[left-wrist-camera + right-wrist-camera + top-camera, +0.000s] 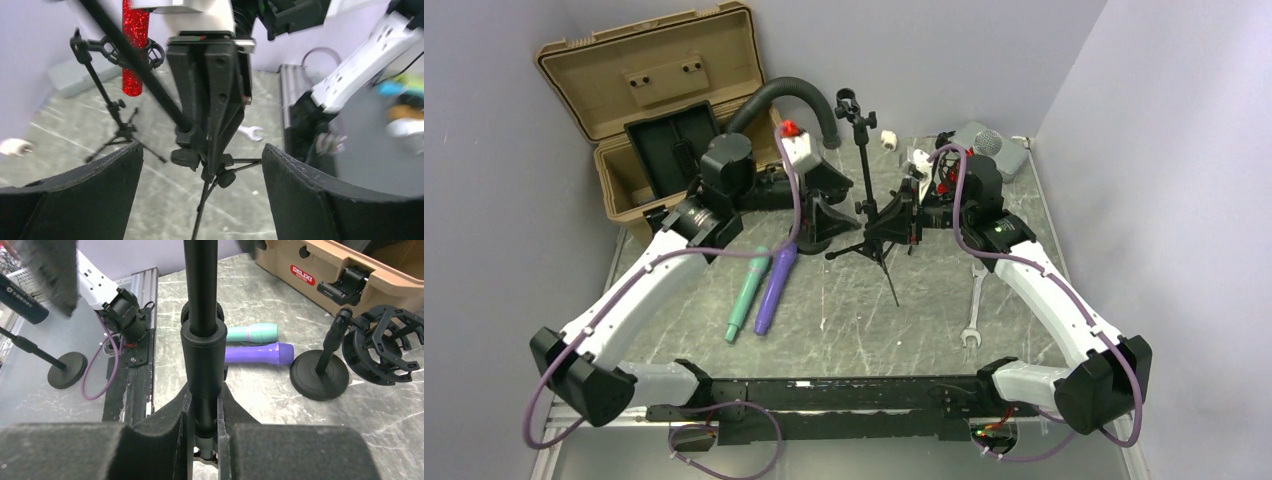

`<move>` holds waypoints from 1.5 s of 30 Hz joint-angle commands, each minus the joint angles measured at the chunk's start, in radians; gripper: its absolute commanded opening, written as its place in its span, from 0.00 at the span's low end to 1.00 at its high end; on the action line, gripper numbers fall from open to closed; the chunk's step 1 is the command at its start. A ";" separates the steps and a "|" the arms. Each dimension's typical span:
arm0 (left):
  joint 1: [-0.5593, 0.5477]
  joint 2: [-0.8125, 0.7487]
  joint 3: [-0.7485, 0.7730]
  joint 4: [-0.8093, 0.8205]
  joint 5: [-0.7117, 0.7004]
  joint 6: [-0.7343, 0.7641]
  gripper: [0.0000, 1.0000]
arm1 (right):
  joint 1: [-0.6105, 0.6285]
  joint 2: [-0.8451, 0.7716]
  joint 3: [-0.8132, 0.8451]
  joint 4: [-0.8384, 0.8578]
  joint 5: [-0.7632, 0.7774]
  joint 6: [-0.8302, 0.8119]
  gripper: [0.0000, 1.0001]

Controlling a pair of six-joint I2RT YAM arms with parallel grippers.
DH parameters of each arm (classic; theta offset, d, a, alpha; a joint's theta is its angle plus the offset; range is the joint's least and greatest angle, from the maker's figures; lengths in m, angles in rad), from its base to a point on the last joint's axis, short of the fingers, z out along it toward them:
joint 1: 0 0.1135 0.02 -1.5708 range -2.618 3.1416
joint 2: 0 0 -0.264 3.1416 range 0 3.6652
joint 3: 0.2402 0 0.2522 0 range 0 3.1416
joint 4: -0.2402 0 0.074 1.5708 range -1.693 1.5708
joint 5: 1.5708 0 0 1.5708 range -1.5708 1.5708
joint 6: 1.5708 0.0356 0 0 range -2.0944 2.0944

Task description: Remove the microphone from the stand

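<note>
Plainly, the right gripper (896, 215) was clamped on the lower pole of the black tripod stand (861, 160), just above the hub where its legs spread. From the right wrist we saw both foam pads (150, 450) pressed against the tube. The left gripper (202, 145) faced that grip with its fingers (95, 190) spread wide and nothing between them. We saw the red glitter microphone (135, 47) most clearly in the left wrist view. It stood upright beyond the held pole, apparently seated in the ring clip of a slimmer tripod stand (106, 97) on the grey marbled table (844, 325), toward the far right. Its top ran out of frame. From above, the right arm partly covered that spot. A silver mesh ball (989, 142) showed behind the wrist, over a flat grey pad (1016, 160), and we could not tell whether it belonged to the microphone. Left of the held stand, a teal cylinder (749, 290) and a purple cylinder (774, 290) lay side by side. A silver open-ended wrench (974, 305) lay beside the right arm, and an open tan hard case (639, 90) sat at the far left.
</note>
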 commanded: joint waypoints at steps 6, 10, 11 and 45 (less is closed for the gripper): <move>-0.153 0.002 0.112 -0.285 -0.370 0.638 0.80 | -0.007 -0.004 0.023 0.142 -0.064 0.084 0.00; -0.181 0.024 0.124 -0.304 -0.401 0.699 0.63 | -0.008 -0.008 0.020 0.142 -0.066 0.084 0.00; -0.183 0.027 0.124 -0.305 -0.401 0.702 0.58 | -0.008 -0.010 0.018 0.142 -0.066 0.083 0.00; -0.185 0.049 0.182 -0.314 -0.266 0.564 0.17 | -0.019 -0.010 -0.016 0.187 -0.064 0.084 0.00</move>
